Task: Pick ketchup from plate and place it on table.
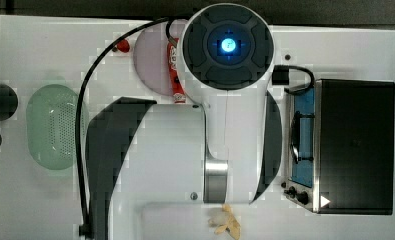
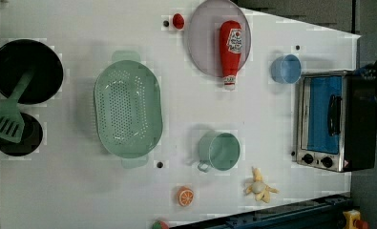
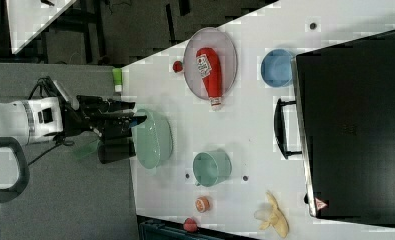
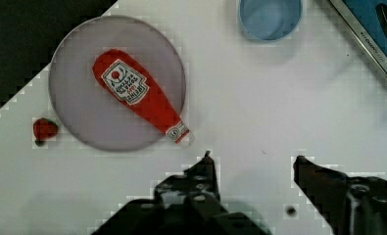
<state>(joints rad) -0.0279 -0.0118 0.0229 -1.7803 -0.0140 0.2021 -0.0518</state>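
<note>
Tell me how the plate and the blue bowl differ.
The plate is wide, flat and pale lilac-grey; the blue bowl is much smaller, deeper and blue. The plate carries the ketchup, lying on its side with its cap past the rim; the blue bowl holds nothing. Both are round and sit on the table.

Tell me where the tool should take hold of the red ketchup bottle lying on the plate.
Probably the red ketchup bottle across its tapering neck, from straight above. It lies flat on the pale lilac-grey round plate, white cap past the rim, so both long sides are free. The open tool holds nothing.
</note>
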